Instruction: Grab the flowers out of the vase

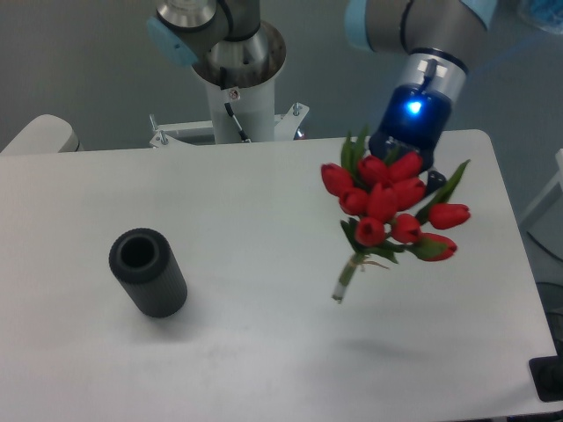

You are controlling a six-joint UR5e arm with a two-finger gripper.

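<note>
Vase (148, 272) stands upright on the left of the white worktop (264, 352), its hole showing. Well apart to the right, the flowers (387, 207) hang tilted above the worktop, gripped by the hand (420, 180) behind the buds.

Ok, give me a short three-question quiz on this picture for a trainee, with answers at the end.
1. True or false: the flowers sit inside the vase.
2. Which is right? A: the bunch is held in the air, stems pointing down and left. B: the bunch lies flat on the table.
3. Fill in: the vase's hole is ___ of stems.

Key
1. False: they are held up, well to the vase's right.
2. A. The hand is mostly hidden behind the blooms.
3. Empty.
</note>
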